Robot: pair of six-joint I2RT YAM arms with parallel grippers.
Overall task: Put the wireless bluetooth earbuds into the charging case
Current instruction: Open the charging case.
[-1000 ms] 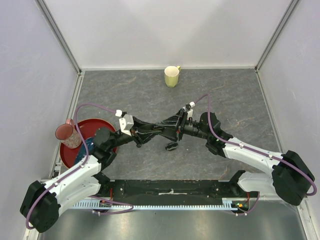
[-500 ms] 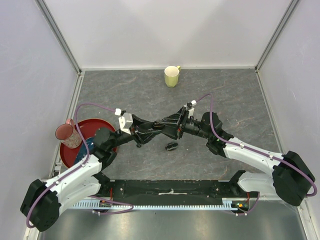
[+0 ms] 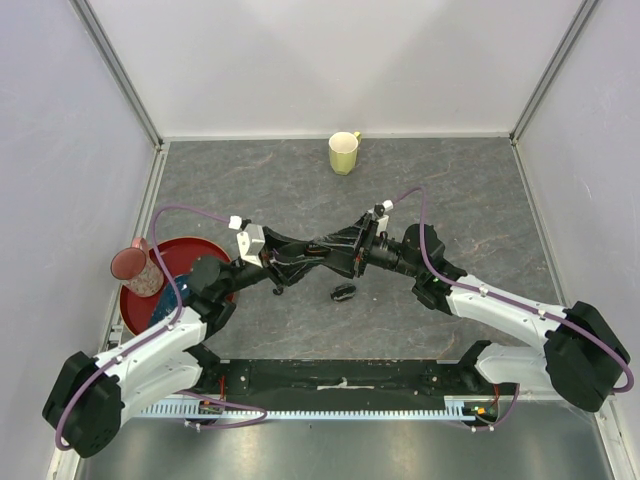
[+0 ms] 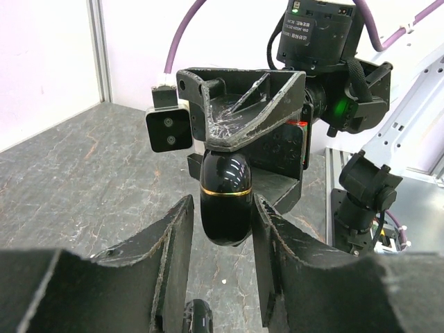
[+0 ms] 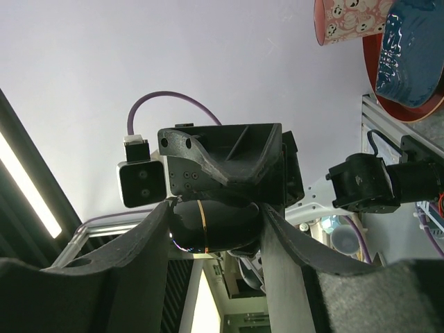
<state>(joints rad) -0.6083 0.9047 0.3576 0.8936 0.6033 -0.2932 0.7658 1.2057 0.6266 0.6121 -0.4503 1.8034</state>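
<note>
Top external: we see the left gripper (image 3: 318, 256) and right gripper (image 3: 335, 250) meet tip to tip at the case (image 3: 326, 252), which is off the table (image 3: 450, 200). On the near side of the case lies a small black piece (image 3: 344, 292); bud or second case, we cannot tell. Left wrist: the left fingers (image 4: 173, 243) stand narrow, either side of the case's lower end; whether they press it we cannot tell. Right wrist: the right fingers (image 5: 146, 243) clamp the case from both sides
</note>
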